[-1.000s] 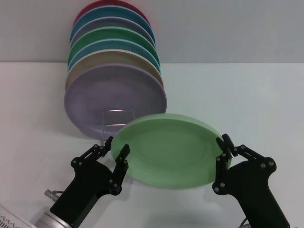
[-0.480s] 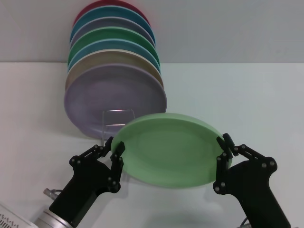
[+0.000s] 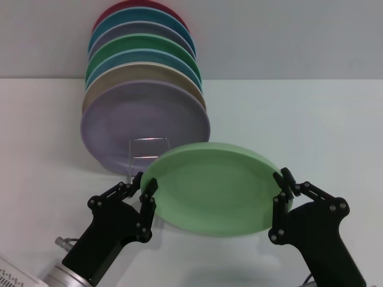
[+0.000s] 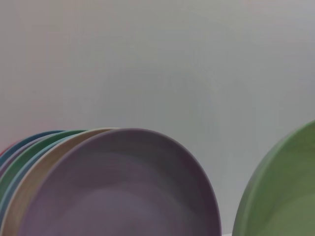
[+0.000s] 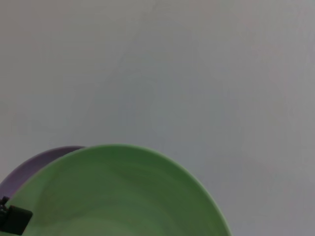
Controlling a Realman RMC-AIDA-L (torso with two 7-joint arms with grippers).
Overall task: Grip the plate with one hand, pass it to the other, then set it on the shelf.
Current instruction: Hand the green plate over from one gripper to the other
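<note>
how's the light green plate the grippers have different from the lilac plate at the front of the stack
The matte pastel-green round plate hangs in the air, tilted up, between the left gripper and the right gripper; the round lilac plate stands nearly upright, leaning against the coloured plates behind it. The green one is nearer the robot, in front of the thin silver wire rack; the lilac one is behind that rack. Both look similar in width, with shallow rims.

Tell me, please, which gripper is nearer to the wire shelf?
Left. The left gripper, at the plate's left rim, sits just below the shelf; the right gripper grips the right rim.
</note>
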